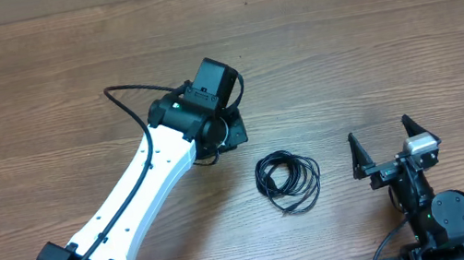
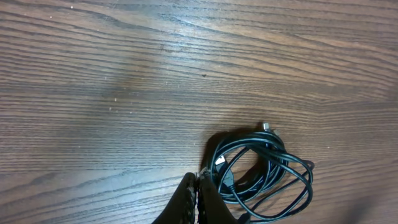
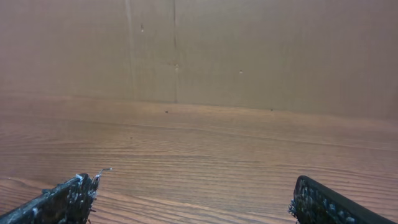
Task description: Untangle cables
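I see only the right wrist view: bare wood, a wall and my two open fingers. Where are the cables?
Observer: The cables lie in one coiled bundle on the table, to the left of the right gripper and apart from it.
Operator: Does the left gripper hold them?
Observer: No. The left gripper is shut with nothing between its fingers. Its wrist view shows the bundle close beside the tips.
Operator: Is any end free to grasp?
Observer: One metallic-tipped plug sticks out at the bundle's far edge in the left wrist view.
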